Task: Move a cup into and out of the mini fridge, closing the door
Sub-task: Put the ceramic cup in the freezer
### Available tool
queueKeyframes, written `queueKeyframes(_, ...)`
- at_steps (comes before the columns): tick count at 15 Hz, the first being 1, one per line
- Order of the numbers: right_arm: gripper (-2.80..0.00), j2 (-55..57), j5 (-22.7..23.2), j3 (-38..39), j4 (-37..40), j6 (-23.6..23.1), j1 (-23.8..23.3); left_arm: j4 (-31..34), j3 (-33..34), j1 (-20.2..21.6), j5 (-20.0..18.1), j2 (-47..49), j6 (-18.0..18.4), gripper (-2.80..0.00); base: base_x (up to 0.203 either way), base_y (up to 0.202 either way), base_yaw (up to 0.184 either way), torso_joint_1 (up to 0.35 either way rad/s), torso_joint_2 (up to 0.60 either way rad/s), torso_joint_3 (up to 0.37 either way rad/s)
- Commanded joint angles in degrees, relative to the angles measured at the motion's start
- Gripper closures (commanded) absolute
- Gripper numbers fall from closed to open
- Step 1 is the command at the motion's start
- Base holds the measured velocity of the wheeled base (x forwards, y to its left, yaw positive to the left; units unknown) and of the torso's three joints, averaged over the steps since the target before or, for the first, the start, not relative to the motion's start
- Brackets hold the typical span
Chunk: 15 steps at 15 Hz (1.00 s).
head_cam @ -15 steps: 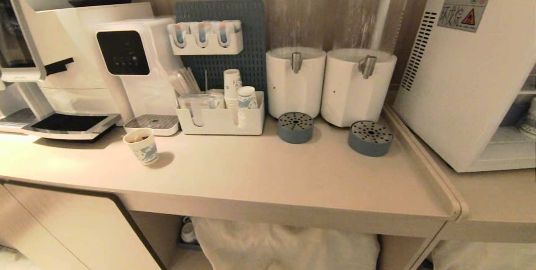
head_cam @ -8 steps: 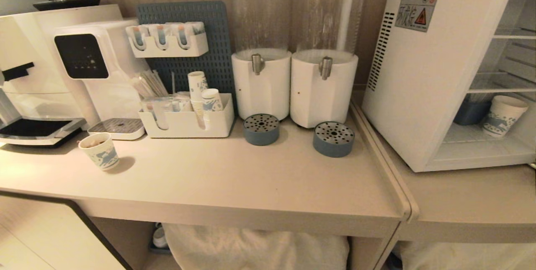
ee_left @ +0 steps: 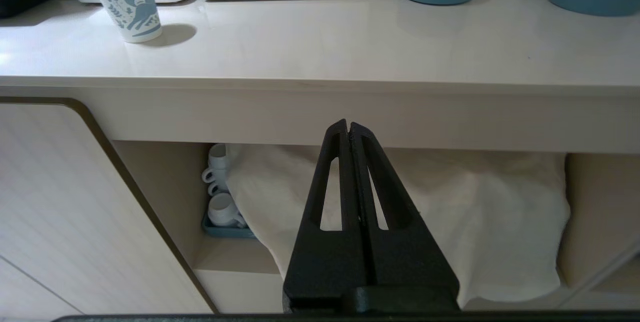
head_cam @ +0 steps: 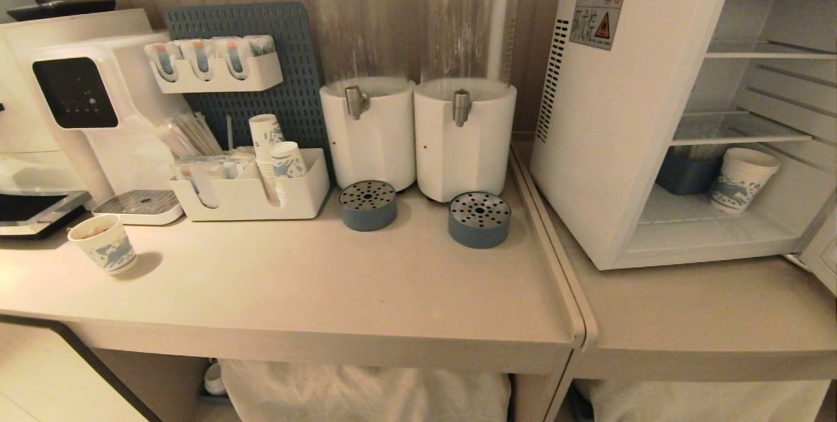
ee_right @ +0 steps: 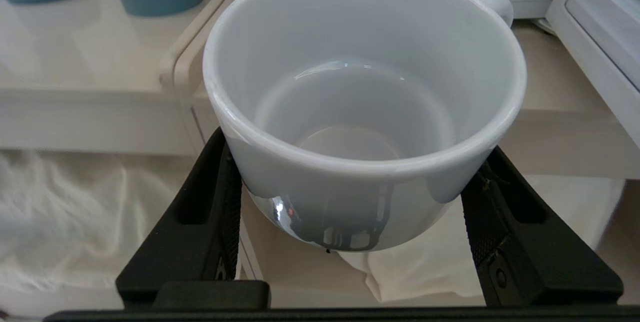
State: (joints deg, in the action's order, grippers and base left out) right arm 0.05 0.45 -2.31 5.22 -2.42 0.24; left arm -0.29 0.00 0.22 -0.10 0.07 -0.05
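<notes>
Cup clamped betw right gripper fingers, upright.

View: your head camera has swung right — the whole scene sits further left than a second ago.
Mini fridge: you now see its open interior.
Paper cup on the fridge floor: in full view.
Coffee machine: nearly out of frame.

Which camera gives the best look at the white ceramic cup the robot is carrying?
The right wrist view: the cup fills it, upright and empty, clamped between the right gripper jaws, handle on the far side. The head view does not show this cup; only paper cups and a white cup under the counter appear there. The left wrist view shows other white cups stacked under the counter.
</notes>
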Motion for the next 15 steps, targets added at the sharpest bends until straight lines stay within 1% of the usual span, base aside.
queueKeyframes(1,0.00,0.1,0.3,-2.4,-0.3,0.6,0.0,-0.1,0.1,0.0,0.0,0.0,-0.2,0.00,0.000,0.000,0.000,0.000,0.00,0.000)
queueKeyframes(4,0.00,4.6,0.4,-16.3,3.1,5.0,0.0,-0.1,0.1,0.0,0.0,0.0,0.0,0.00,0.000,0.000,0.000,0.000,0.00,0.000)
queueKeyframes(6,0.00,13.8,0.3,-24.2,5.1,8.2,0.0,-0.1,0.0,0.0,-0.1,0.0,0.0,0.00,0.000,0.000,0.000,0.000,0.00,0.000)
queueKeyframes(9,0.00,31.2,1.0,-30.1,4.4,10.5,0.2,-0.1,0.1,0.0,-0.1,0.0,0.0,0.00,0.000,0.000,0.000,0.000,0.00,0.000)
queueKeyframes(10,0.00,35.8,1.7,-31.1,2.7,10.3,0.3,-0.1,0.1,0.0,-0.1,0.0,0.0,0.00,0.000,0.000,0.000,0.000,0.00,0.000)
queueKeyframes(11,0.00,40.5,2.9,-31.7,0.6,8.9,0.4,-0.1,0.1,0.0,-0.1,0.0,0.0,0.00,0.000,0.000,0.000,0.000,0.00,0.000)
queueKeyframes(13,0.00,49.0,4.5,-32.6,-3.8,4.6,0.3,-0.1,0.1,0.0,-0.1,0.0,0.0,0.00,0.000,0.000,0.000,0.000,0.00,0.000)
queueKeyframes(15,0.00,57.5,5.5,-33.7,-9.0,2.2,-0.3,-0.1,0.1,0.0,-0.1,0.0,0.0,0.00,0.000,0.000,0.000,0.000,0.00,0.000)
